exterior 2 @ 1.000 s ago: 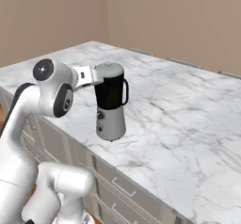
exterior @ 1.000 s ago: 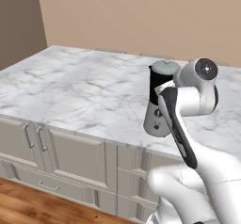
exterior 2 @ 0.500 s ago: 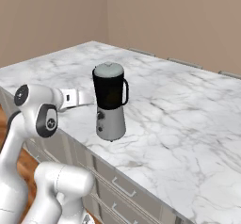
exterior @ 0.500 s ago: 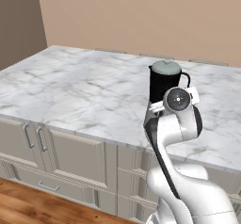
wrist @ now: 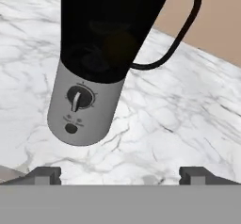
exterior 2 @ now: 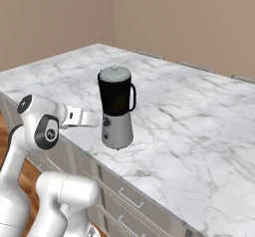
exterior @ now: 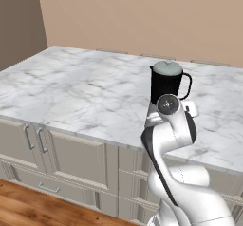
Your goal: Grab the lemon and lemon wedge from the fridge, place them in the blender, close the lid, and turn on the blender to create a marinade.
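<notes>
The blender stands near the front edge of the marble counter, a black jug with a looped handle on a silver-grey base. The pale lid sits on top of the jug. My gripper hangs low, level with the base and a short way in front of it, pointing at it. In the hand view the gripper is open with nothing between its tips, and the base's knob faces it. The lemon and lemon wedge show faintly through the dark jug, and the fridge is out of view.
The marble counter spreads wide to the left of and behind the blender. Grey cabinet doors and drawers run below its front edge, above a wooden floor. A beige wall closes the back.
The arm has folded downward. The hand dropped from level with the jug's top to level with the blender's base, still open. The blender has not moved.
</notes>
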{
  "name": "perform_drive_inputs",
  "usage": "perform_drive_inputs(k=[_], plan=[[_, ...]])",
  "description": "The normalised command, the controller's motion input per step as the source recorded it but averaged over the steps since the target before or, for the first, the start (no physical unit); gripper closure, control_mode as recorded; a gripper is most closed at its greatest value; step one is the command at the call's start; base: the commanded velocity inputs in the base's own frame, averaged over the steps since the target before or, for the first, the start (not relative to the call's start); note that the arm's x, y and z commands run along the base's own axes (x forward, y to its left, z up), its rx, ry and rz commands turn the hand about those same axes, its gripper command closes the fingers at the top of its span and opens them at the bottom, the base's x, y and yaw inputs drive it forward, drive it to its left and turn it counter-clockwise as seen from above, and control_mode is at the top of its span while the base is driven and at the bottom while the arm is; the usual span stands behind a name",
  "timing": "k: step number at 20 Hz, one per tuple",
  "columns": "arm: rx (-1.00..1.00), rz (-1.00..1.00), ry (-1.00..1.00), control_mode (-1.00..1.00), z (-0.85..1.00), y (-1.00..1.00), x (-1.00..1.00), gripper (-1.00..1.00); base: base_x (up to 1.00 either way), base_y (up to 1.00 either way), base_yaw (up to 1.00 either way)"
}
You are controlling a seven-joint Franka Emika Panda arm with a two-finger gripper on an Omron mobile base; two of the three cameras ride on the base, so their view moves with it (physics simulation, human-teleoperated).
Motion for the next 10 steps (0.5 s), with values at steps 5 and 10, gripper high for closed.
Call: perform_drive_inputs(k=[5, 10], plan=[[0.18, -0.12, 0.12, -1.0, -0.39, 0.0, -0.02, -1.0, 0.0, 0.0, 0.0], [0.23, -0.09, 0.03, -1.0, -0.38, 0.02, 0.0, -1.0, 0.0, 0.0, 0.0]])
